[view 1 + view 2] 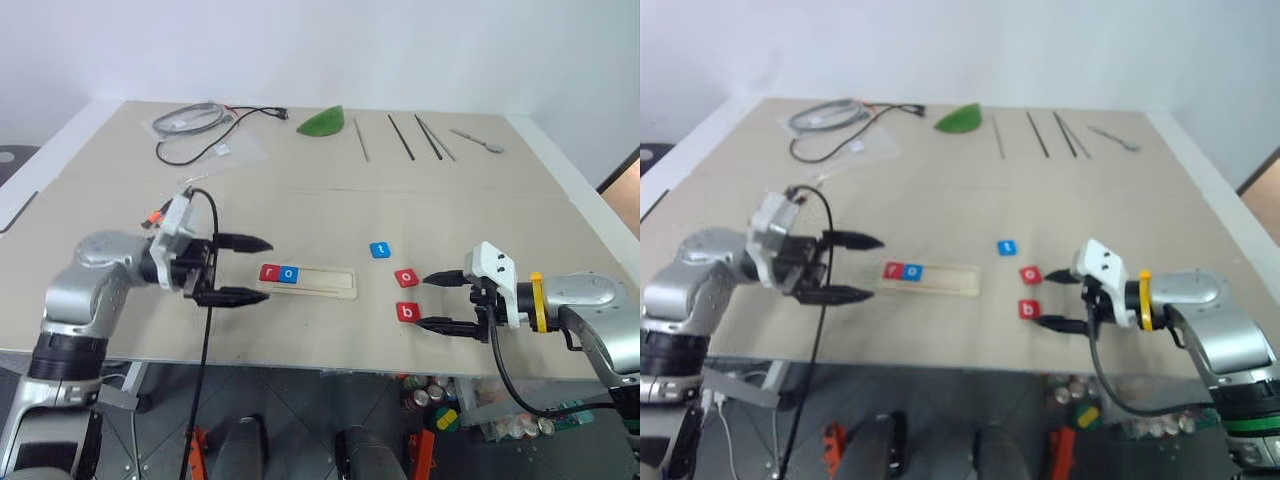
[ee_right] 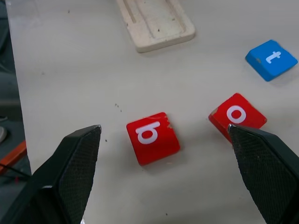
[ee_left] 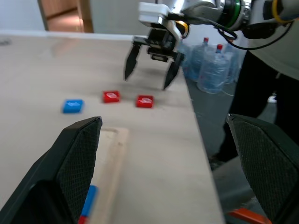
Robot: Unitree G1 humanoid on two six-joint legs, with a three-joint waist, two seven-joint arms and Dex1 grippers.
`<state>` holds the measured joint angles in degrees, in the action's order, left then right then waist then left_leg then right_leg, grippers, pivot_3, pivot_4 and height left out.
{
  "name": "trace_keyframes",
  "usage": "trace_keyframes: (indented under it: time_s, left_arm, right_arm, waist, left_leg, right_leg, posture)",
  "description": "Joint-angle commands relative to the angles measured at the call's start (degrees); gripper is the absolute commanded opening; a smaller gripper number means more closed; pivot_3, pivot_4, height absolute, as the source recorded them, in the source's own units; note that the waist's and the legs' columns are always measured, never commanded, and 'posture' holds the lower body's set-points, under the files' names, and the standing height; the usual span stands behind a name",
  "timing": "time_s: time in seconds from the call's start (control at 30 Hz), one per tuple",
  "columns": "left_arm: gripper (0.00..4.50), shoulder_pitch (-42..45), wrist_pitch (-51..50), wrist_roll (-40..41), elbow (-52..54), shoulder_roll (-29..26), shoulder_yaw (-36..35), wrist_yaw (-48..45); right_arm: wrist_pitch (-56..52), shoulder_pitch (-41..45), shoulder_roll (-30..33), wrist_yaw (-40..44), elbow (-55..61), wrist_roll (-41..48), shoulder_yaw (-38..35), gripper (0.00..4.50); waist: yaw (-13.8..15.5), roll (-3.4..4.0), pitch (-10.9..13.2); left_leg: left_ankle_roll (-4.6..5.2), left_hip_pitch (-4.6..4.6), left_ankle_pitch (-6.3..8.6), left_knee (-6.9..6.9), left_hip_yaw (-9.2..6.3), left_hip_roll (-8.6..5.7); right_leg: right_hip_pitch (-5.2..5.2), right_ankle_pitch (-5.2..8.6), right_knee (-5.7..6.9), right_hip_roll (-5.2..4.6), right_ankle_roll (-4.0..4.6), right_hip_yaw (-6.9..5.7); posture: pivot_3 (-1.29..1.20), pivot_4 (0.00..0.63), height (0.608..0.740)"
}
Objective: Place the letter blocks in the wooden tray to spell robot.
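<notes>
Tray (image 1: 318,284): long pale-wood holder with rounded corners and a shallow groove, lying near the table's front edge, between the two grippers.
In tray: red "r" (image 1: 269,272) and blue "o" (image 1: 289,274), side by side at its left end.
Loose blocks: blue "t" (image 1: 380,250), red "o" (image 1: 406,277), red "b" (image 1: 407,312), all on the table right of the tray.
Count: five blocks, three red and two blue; one tray.
Left gripper (image 1: 253,269): fingers wide apart, empty, just left of the tray.
Right gripper (image 1: 433,302): fingers wide apart, empty, tips flanking the red "b".
Table (image 1: 300,200): beige, pale wall behind.
Far side: a cable (image 1: 200,135), a green piece (image 1: 322,122), thin rods (image 1: 402,137).
</notes>
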<state>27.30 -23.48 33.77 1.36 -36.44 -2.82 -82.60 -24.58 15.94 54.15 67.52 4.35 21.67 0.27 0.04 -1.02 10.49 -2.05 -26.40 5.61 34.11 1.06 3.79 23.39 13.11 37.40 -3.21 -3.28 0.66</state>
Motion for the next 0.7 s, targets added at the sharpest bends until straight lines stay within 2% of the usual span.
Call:
trace_keyframes:
  time_s: [0.03, 0.33, 0.7]
  left_arm:
    - [4.44, -3.2, 1.1, 1.2, 4.2, 1.7, -1.6, 4.2]
    - [4.44, -7.7, 2.1, 2.0, 6.9, 3.8, -2.1, 9.5]
    - [4.44, -9.3, 3.8, 1.4, 6.5, 0.9, -1.4, 7.6]
  right_arm:
    - [0.2, -0.6, -0.4, 0.8, -0.4, 0.3, -0.6, 4.50]
    - [1.5, -1.5, -2.1, 0.1, -3.0, -1.6, 0.4, 4.50]
    - [1.8, -1.0, -5.2, -0.5, -4.5, -1.8, 0.7, 4.50]
  waist:
    - [0.0, 0.00, 0.0]
    - [0.2, -0.01, 0.0]
    - [0.1, -0.05, 0.0]
  left_leg:
    - [0.00, 0.00, 0.00, 0.01, 0.03, -0.01]
    - [-0.01, -0.03, 0.01, 0.07, 0.10, 0.00]
    - [-0.05, -0.02, 0.03, 0.05, 0.14, 0.00]
  right_leg:
    - [-0.01, 0.00, 0.00, -0.04, 0.00, 0.00]
    - [0.02, -0.01, -0.03, -0.05, 0.02, 0.01]
    - [0.06, 0.01, -0.04, -0.04, -0.01, 0.07]
  posture:
    - [0.00, 0.150, 0.740]
    - [0.00, 0.150, 0.740]
    - [0.00, 0.150, 0.740]
